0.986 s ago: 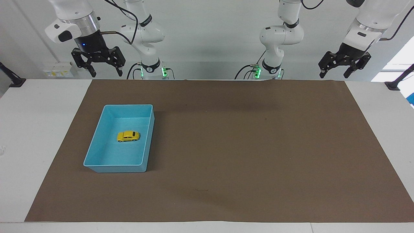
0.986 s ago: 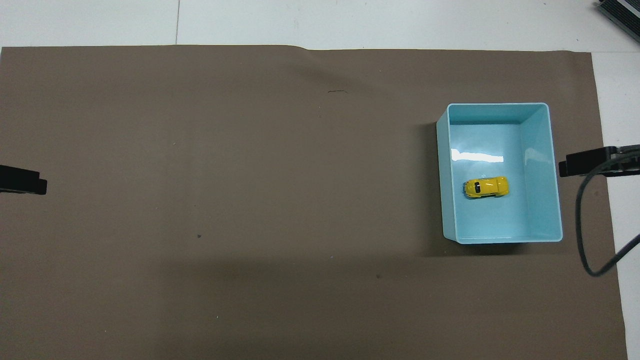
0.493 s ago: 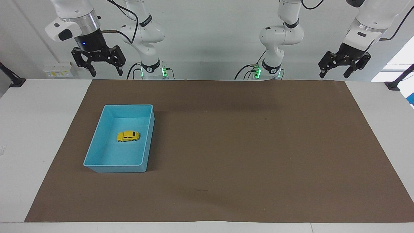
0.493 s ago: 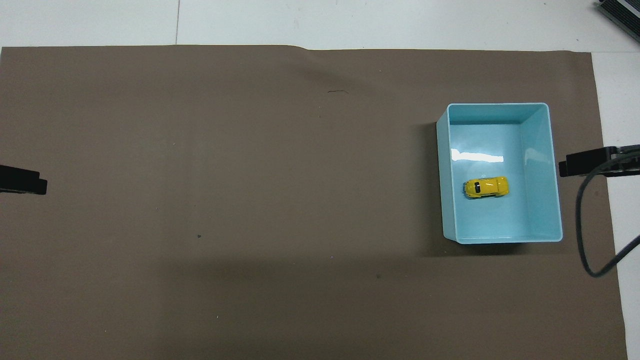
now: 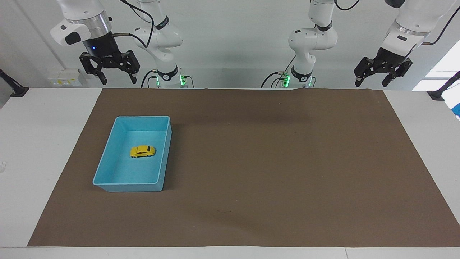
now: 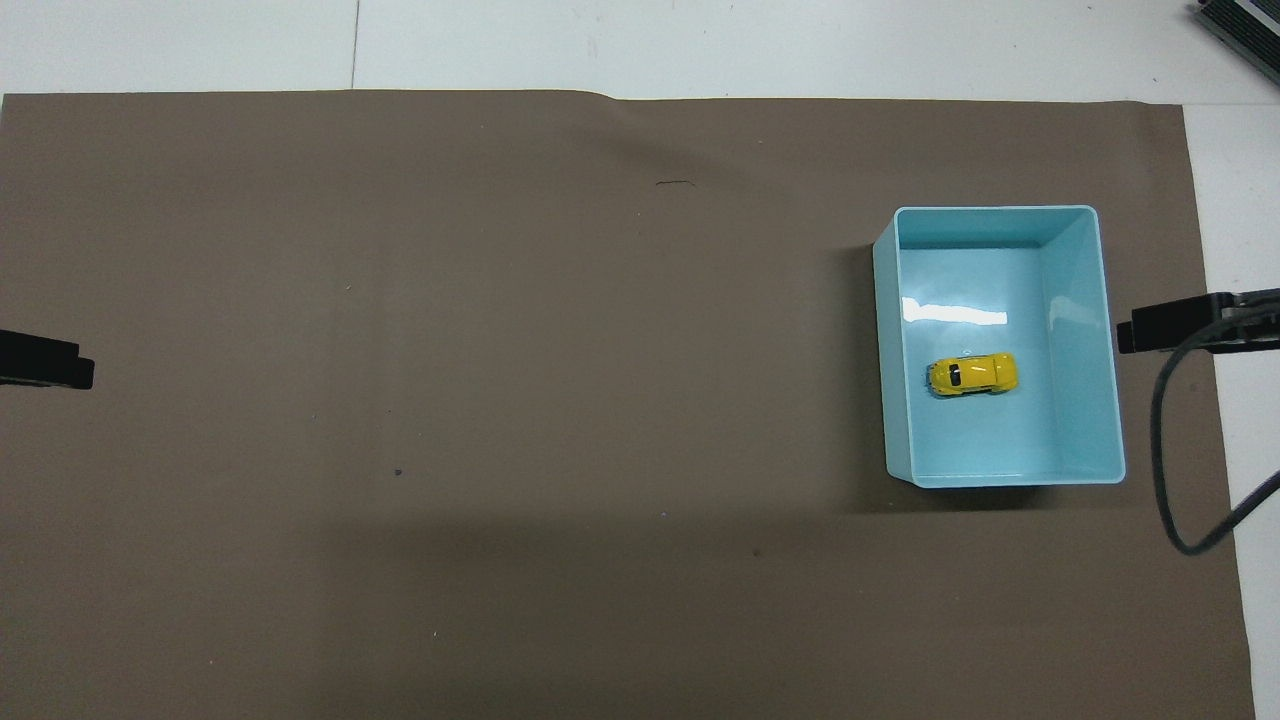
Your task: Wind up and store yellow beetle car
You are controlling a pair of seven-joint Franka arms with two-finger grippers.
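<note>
Car [image 5: 142, 151] sits in the blue tray [image 5: 107, 158] so we reckon storing's done, with right claw [image 5: 109, 70] and left claw [image 5: 381, 74] both spread wide, holding nothing.

One camera sits high across the bench [image 5: 21, 151] from the robots and faces them, looking down at a moderate slant from some way off. It takes in the whole brown mat [image 5: 273, 165], white bench margins on three sides, both arm bases and the wall. The other camera hangs high over the robots' own end and looks forward and steeply down, closer in, so the mat [image 6: 500, 350] nearly fills it. The two views are half a turn apart. Both share the mat and the blue tray [image 5: 104, 165] [image 6: 1108, 330], which lies toward the right arm's end of the bench in each.
</note>
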